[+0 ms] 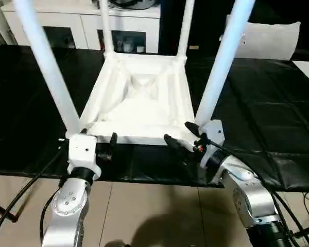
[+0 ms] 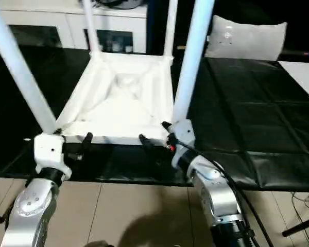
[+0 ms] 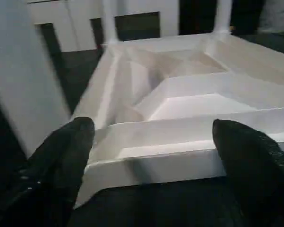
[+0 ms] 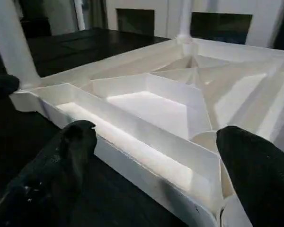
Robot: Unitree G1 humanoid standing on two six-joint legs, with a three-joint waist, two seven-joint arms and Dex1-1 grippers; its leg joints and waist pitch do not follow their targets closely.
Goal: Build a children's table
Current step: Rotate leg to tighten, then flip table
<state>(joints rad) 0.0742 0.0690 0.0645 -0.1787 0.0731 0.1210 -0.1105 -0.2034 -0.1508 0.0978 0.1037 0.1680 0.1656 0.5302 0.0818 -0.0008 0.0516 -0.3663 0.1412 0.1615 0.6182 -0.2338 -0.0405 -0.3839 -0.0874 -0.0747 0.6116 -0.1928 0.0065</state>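
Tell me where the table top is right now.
The table top lies upside down on the black work surface, centre of the head views, four legs standing up, its near edge between the left gripper and right gripper.

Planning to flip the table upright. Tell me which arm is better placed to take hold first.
Right, marginally. The right gripper already has its open black fingers at the near rim of the upturned white plastic table, beside a corner leg. The left gripper, also open, sits just short of the rim.

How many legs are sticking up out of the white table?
4. The table top lies upside down with a leg standing at each corner: near left leg, near right leg, far left leg, far right leg. None seem hidden.
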